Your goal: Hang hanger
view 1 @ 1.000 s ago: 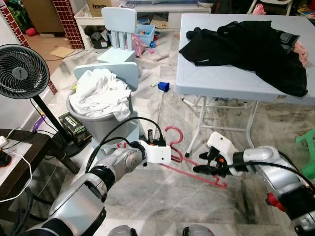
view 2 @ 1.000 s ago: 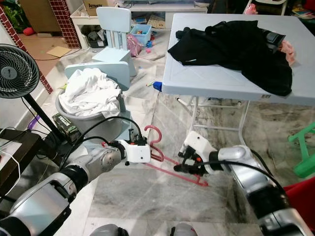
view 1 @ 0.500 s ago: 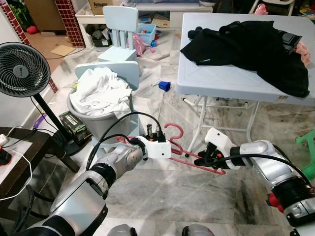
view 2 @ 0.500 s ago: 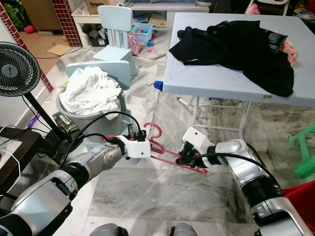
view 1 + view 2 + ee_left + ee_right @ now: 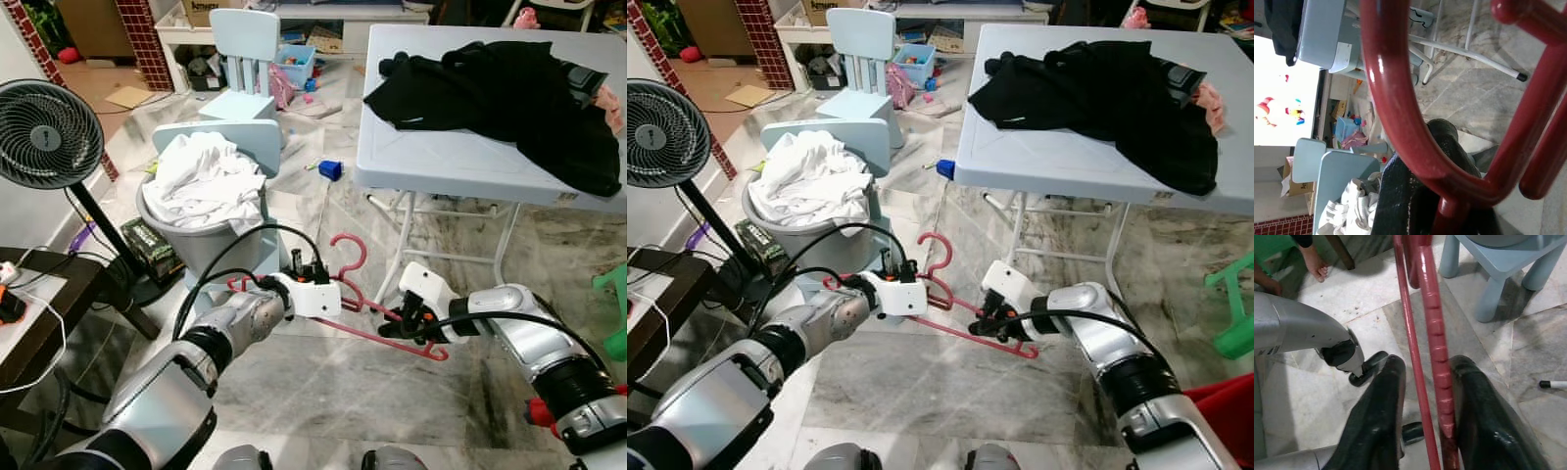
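Observation:
A red plastic hanger (image 5: pixel 372 333) hangs low over the marble floor between my two arms, hook up and pointing away from me. My left gripper (image 5: pixel 336 291) is shut on the hanger just below the hook; the left wrist view has the red hook curve (image 5: pixel 1396 112) right against a black finger (image 5: pixel 1444 142). My right gripper (image 5: pixel 409 315) is open around the hanger's right shoulder. In the right wrist view the thin and thick red bars (image 5: pixel 1432 333) run between its two black fingers (image 5: pixel 1381 416), with the far finger touching the thick bar.
A grey basket of white laundry (image 5: pixel 206 181) stands to the left, against a light-blue chair (image 5: pixel 240 39). A folding table (image 5: pixel 441 157) with a black garment (image 5: pixel 509 88) is at the right, its legs just beyond the hanger. A fan (image 5: pixel 49 132) and a dark side table (image 5: pixel 39 323) flank my left.
The hanger has stayed about where it was, off the floor. The right gripper has come around the right shoulder but is not yet shut on it.

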Robot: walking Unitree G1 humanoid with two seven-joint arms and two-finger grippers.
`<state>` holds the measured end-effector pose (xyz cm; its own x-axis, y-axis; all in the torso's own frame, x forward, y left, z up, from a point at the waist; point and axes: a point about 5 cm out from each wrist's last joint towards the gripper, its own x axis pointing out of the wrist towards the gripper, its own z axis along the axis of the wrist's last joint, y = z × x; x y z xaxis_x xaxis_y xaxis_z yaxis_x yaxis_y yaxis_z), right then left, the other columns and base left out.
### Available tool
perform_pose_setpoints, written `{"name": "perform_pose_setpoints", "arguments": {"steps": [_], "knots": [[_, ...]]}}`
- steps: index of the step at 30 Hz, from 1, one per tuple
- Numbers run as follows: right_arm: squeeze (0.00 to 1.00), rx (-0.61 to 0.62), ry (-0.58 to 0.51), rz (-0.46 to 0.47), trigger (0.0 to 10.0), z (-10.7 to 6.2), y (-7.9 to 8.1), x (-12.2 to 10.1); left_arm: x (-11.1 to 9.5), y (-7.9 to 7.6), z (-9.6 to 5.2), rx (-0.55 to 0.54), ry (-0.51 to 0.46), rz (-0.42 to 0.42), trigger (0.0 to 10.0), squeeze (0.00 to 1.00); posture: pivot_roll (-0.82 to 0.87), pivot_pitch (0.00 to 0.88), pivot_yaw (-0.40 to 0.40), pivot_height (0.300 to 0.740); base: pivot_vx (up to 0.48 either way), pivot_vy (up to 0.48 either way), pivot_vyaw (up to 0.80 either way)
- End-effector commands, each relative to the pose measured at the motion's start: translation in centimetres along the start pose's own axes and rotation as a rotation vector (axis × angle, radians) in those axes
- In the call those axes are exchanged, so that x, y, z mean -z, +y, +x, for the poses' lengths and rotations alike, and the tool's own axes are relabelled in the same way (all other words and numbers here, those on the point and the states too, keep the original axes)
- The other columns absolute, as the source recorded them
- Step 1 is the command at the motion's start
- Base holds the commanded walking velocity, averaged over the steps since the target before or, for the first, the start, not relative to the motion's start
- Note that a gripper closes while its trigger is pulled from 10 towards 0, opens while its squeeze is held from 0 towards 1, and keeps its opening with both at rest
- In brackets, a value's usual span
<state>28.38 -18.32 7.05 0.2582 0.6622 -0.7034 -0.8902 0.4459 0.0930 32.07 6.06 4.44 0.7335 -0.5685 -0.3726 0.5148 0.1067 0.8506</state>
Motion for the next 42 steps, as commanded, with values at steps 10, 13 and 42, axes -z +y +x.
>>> {"name": "perform_pose_setpoints", "arguments": {"steps": [10, 13, 42], "knots": [[0.0, -0.035, -0.024, 0.024, 0.0, 0.0, 0.1, 0.2, 0.1, 0.8, 0.1, -0.017, -0.006, 0.021, 10.0, 0.0, -0.1, 0.0, 0.028, 0.74, 0.0, 0.0, 0.0], [0.0, -0.033, -0.026, 0.03, 0.0, 0.0, 0.1, 0.3, 0.1, 0.8, 0.1, -0.019, -0.007, 0.02, 10.0, 0.0, -0.1, 0.0, 0.028, 0.74, 0.0, 0.0, 0.0], [0.0, 0.156, -0.094, 0.001, 0.0, -0.5, -1.9, -1.2, -0.8, 0.5, 0.4, 0.037, -0.034, -0.167, 10.0, 1.0, -0.1, 0.0, 0.026, 0.74, 0.0, 0.0, 0.0]]}}
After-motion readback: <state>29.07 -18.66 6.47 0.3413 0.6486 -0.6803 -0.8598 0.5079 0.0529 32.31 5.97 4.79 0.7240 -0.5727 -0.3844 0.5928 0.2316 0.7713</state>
